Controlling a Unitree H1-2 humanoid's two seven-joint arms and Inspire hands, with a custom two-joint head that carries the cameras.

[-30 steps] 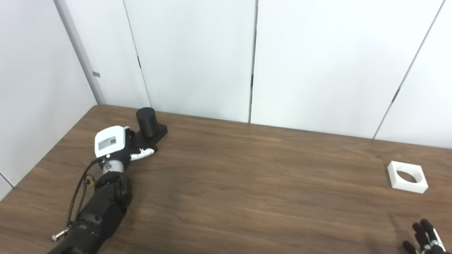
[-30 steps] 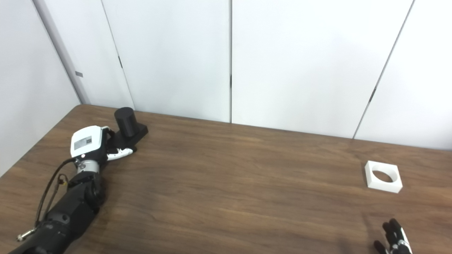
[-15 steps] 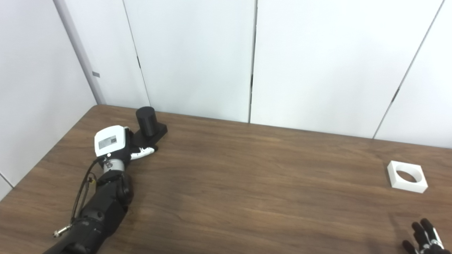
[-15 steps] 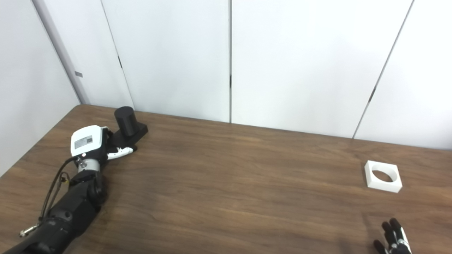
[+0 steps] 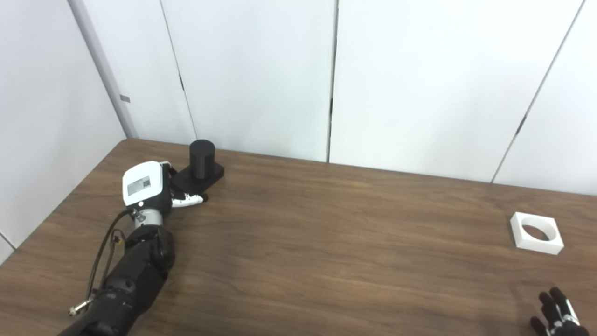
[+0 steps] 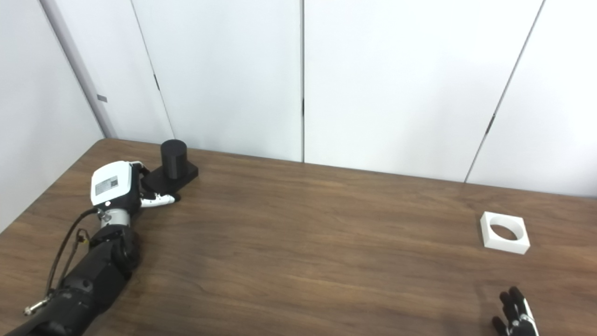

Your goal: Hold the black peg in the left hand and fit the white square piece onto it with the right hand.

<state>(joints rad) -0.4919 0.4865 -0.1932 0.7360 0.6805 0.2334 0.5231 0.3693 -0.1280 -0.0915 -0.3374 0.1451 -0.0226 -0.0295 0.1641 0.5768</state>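
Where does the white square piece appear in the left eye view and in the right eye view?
Left eye view: white square piece lies flat at the far right of the table.
Right eye view: also at the right, a little further from the edge.
Shared landmark: the right hand at the bottom edge, just below it.

Even, bright indoor light fills both views, seemingly from overhead, with no hard glare. The white wall panels (image 5: 396, 84) look slightly washed out. The brown worktop (image 5: 326, 242) carries a mild pale sheen along its grain. Shadows are soft: a faint dark patch lies beside the left arm (image 5: 135, 275), and a dim one by the right hand (image 6: 515, 319). Detail is a bit soft overall, with compression smear on the black peg (image 5: 202, 158) and white square piece (image 5: 536, 232).
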